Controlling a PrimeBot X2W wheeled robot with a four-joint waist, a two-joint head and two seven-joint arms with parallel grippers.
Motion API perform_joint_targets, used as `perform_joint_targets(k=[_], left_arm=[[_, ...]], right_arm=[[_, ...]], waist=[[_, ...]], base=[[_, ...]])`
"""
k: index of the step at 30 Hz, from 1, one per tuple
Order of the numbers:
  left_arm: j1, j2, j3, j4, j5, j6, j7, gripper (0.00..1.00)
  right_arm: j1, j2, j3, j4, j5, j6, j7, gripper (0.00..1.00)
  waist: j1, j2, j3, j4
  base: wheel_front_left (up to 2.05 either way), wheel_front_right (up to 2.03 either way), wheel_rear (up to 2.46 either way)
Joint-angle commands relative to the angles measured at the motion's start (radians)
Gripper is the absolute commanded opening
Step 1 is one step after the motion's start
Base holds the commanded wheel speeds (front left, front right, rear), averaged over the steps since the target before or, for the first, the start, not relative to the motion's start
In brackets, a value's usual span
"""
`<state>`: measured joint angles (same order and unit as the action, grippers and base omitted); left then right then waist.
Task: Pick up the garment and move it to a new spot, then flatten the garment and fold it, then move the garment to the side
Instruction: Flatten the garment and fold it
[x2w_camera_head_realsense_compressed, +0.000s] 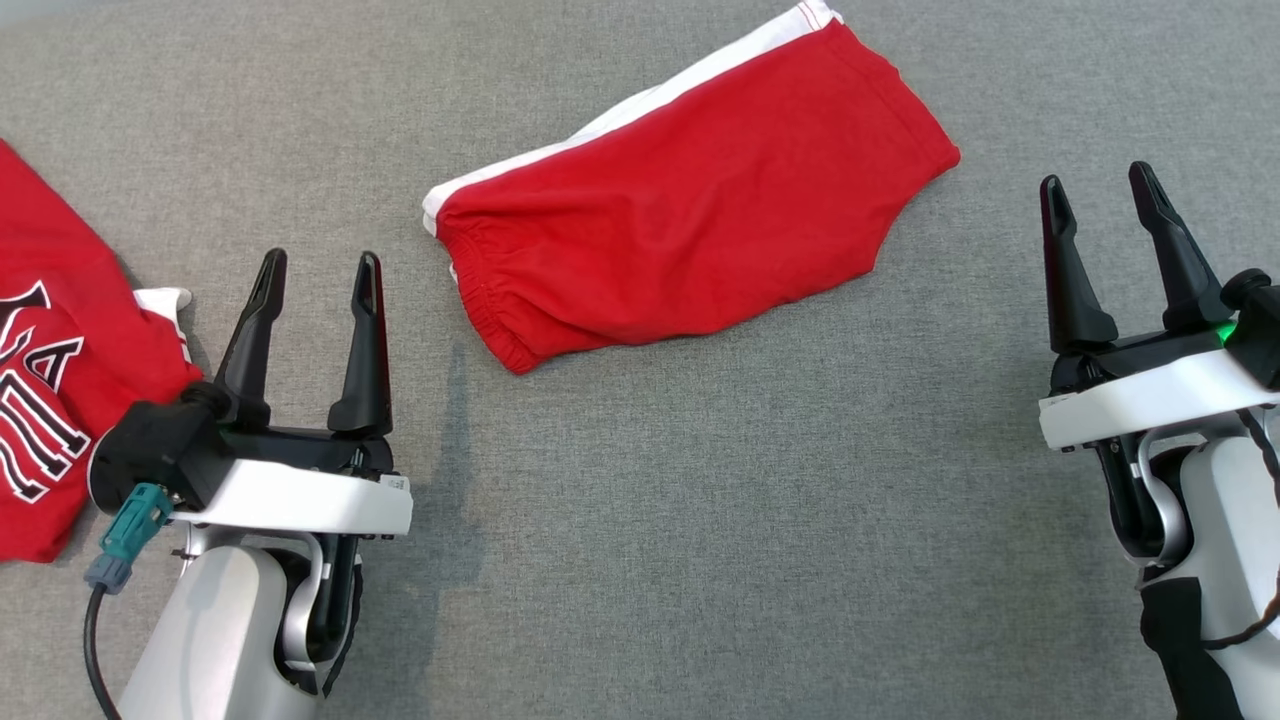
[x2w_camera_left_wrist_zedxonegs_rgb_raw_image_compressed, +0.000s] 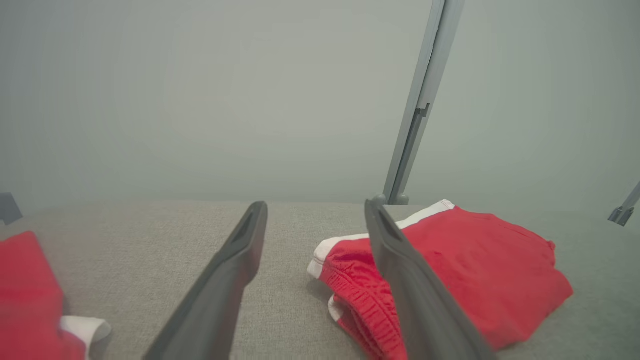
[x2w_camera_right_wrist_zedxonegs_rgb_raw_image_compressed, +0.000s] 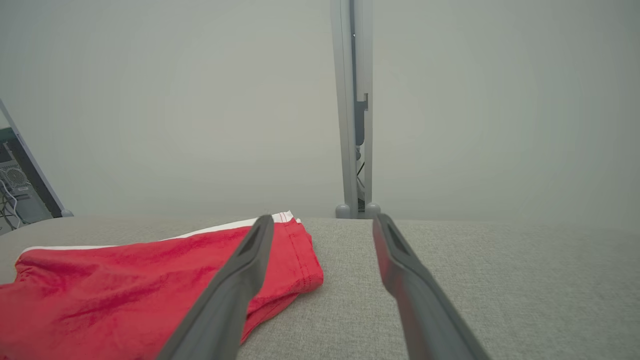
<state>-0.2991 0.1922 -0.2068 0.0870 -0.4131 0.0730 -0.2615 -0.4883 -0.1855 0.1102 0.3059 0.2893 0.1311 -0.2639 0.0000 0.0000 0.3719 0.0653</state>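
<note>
Grey cloth surface (x2w_camera_head_realsense_compressed: 700, 500) nearest, with left gripper (x2w_camera_head_realsense_compressed: 320, 258) and right gripper (x2w_camera_head_realsense_compressed: 1096, 176) well apart over it — both spread wide, holding nothing. Beyond and between them lie the red shorts (x2w_camera_head_realsense_compressed: 690, 210), white-striped, touching neither; a red printed shirt (x2w_camera_head_realsense_compressed: 50, 330) lies at the left edge.

Red shirt (x2w_camera_head_realsense_compressed: 70, 380) — black-and-white block lettering, cut off at frame edge — unreadable.
</note>
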Motion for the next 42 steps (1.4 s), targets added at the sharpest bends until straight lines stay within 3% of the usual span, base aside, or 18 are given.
perform_joint_targets(k=[1, 12, 17, 25, 36, 37, 39, 40, 42], left_arm=[[0.005, 0.002, 0.006, 0.007, 0.006, -0.005, -0.004, 1.00], [-0.028, -0.007, 0.000, 0.029, 0.013, -0.026, -0.004, 1.00], [-0.055, -0.014, -0.009, 0.032, 0.018, -0.037, -0.004, 1.00], [-0.095, -0.061, -0.021, 0.042, 0.019, -0.065, -0.004, 1.00], [-0.114, -0.087, -0.011, 0.052, 0.042, -0.088, -0.004, 1.00], [-0.112, -0.087, -0.009, 0.052, 0.044, -0.089, -0.004, 1.00], [-0.107, -0.088, -0.004, 0.056, 0.048, -0.091, -0.004, 1.00], [-0.106, -0.087, -0.002, 0.057, 0.052, -0.091, -0.004, 1.00], [-0.103, -0.087, 0.003, 0.061, 0.055, -0.092, -0.004, 1.00]], right_arm=[[0.010, 0.003, -0.005, -0.006, -0.011, -0.001, 0.003, 1.00], [-0.016, 0.006, -0.027, -0.014, -0.017, -0.001, 0.023, 1.00], [-0.083, -0.033, -0.045, 0.029, -0.038, -0.001, 0.058, 1.00], [-0.258, -0.071, 0.003, 0.289, -0.046, -0.001, 0.118, 1.00], [-0.364, -0.032, 0.064, 0.603, -0.002, -0.001, 0.148, 1.00], [-0.369, -0.023, 0.074, 0.622, 0.007, -0.001, 0.152, 0.67], [-0.376, -0.011, 0.095, 0.649, 0.025, -0.001, 0.154, 0.13], [-0.377, -0.005, 0.107, 0.656, 0.037, -0.001, 0.150, 0.00], [-0.375, 0.000, 0.124, 0.659, 0.064, -0.001, 0.130, 0.00]], waist=[[0.0000, 0.0000, -0.002, 0.000], [0.0000, 0.0000, 0.006, 0.013], [0.0000, 0.0000, 0.022, 0.035], [0.0000, 0.0000, 0.069, 0.124], [0.0000, 0.0000, 0.094, 0.159], [0.0000, 0.0000, 0.094, 0.157], [0.0000, 0.0000, 0.093, 0.151], [0.0000, 0.0000, 0.092, 0.146], [0.0000, 0.0000, 0.088, 0.137]], base=[[0.00, 0.00, 0.00], [0.00, 0.00, 0.00], [0.00, 0.00, 0.00], [0.00, 0.00, 0.00], [0.00, 0.00, 0.00], [0.00, 0.00, 0.00], [0.00, 0.00, 0.00], [0.00, 0.00, 0.00], [0.00, 0.00, 0.00]])
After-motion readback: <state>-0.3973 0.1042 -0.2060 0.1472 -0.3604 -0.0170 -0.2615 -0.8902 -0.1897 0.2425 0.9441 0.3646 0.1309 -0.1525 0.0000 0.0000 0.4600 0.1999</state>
